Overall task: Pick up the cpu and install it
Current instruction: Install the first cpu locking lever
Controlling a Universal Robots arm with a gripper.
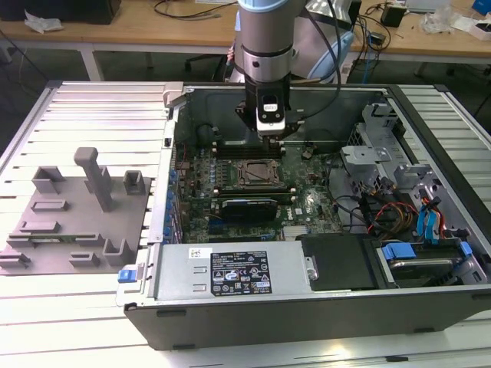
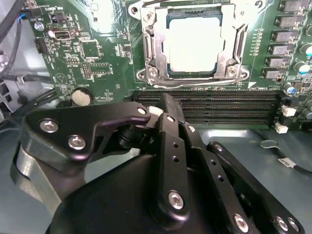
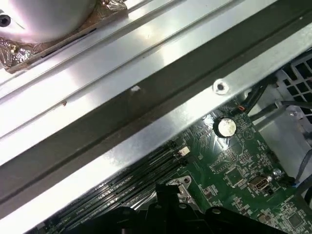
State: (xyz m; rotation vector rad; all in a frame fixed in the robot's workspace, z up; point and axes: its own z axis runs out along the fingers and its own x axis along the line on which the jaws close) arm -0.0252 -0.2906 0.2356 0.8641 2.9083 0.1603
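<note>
**CPU seated in socket; gripper poised over the memory slots**

Ribbed metal tabletop point(image 1: 92, 314) carries an open computer case point(image 1: 230, 307), with wooden benches behind. Nearest in the exterior view is the power supply point(image 1: 230, 272); beyond it the motherboard point(image 1: 307, 203), then the socket point(image 1: 255, 173), then the arm with its gripper point(image 1: 266, 134) hanging just behind the socket, over the memory slots point(image 2: 209, 105). A grey fixture block point(image 1: 77, 211) lies on the table at the exterior view's left, well apart.

In the second wrist view the cpu point(image 2: 193, 45) lies flat inside the socket frame, silvery top up, edges square to the frame; being square, it has no evident long axis. The gripper linkage fills the foreground; the jaws are pressed together, and nothing visibly hangs between them.

Judged step: placement appears done, the gripper standing clear. Whether the frame is latched cannot be told; completing installation would call for securing it without shifting the chip.
</note>
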